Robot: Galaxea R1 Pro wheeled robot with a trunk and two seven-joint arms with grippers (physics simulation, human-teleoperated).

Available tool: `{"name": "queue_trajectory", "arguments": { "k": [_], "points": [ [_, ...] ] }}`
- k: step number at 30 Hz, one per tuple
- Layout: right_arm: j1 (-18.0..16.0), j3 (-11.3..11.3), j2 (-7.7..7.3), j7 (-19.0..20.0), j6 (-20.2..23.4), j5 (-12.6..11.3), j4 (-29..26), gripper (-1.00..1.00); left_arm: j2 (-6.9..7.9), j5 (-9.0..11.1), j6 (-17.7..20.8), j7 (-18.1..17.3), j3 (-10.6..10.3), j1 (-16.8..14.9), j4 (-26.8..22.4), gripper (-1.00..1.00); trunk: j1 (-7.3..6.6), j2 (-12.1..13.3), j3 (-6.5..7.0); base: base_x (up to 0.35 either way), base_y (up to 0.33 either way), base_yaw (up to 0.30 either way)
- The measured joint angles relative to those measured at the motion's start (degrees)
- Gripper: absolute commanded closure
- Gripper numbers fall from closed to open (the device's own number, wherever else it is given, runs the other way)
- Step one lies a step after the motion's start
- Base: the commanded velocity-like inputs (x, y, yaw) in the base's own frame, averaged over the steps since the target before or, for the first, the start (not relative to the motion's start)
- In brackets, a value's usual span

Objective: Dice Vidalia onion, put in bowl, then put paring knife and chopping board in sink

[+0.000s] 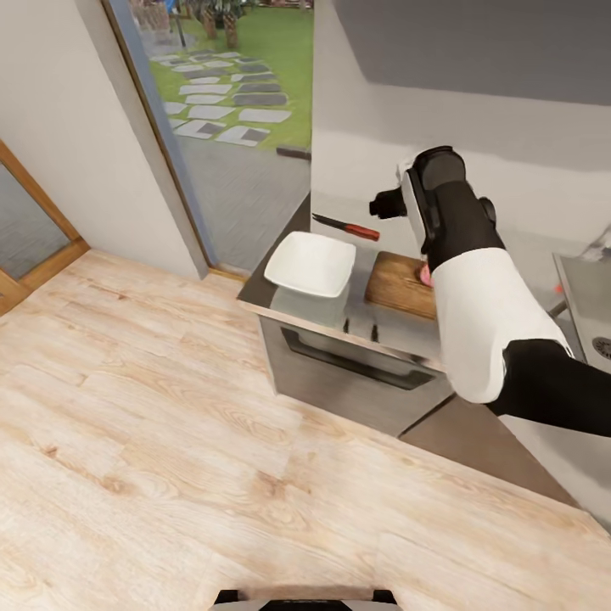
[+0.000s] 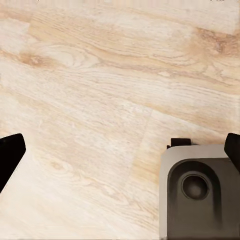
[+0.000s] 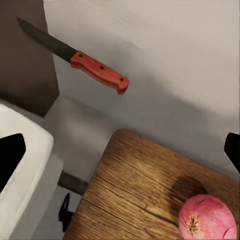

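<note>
The pink-skinned Vidalia onion (image 3: 207, 218) lies on the wooden chopping board (image 3: 145, 190), and a sliver of it (image 1: 423, 274) shows beside my right forearm. Beyond the board, the red-handled paring knife (image 3: 97, 72) lies flat on the grey countertop (image 1: 346, 227). A white square bowl (image 1: 311, 264) sits left of the board (image 1: 397, 284). My right gripper (image 1: 386, 204) hovers over the counter between knife and board, open (image 3: 120, 155), holding nothing. My left gripper (image 2: 120, 150) is open above the wooden floor.
The counter ends at a corner just left of the bowl, with an oven front (image 1: 356, 356) below. The sink (image 1: 594, 310) is at the far right. A glass door (image 1: 229, 102) stands beyond. My base (image 2: 200, 195) sits on the floor.
</note>
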Motion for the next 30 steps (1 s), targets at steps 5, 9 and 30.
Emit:
{"name": "queue_trajectory", "arguments": {
  "k": [5, 9, 30],
  "points": [
    [-0.1, 0.3, -1.87, 4.1, 0.0, -4.8, 1.6, -1.00, 0.88, 0.0, 9.1, -0.2, -0.1, 0.0, 0.0, -1.00, 0.01, 0.0, 0.00, 0.166, 0.000, 0.000],
    [0.0, 0.4, -2.29, 7.1, 0.0, -5.1, 2.0, -1.00, 0.99, 0.0, 11.6, -0.2, -0.1, 0.0, -0.1, -1.00, 0.02, 0.0, 0.00, 0.106, 0.000, 0.000],
    [-5.6, 0.8, 0.75, 8.5, -2.2, -5.4, 1.4, -1.00, 0.50, 0.1, 12.2, -0.1, -0.1, 0.4, -0.2, -1.00, 0.03, 0.0, 0.00, 0.011, 0.000, 0.000]
  ]
}}
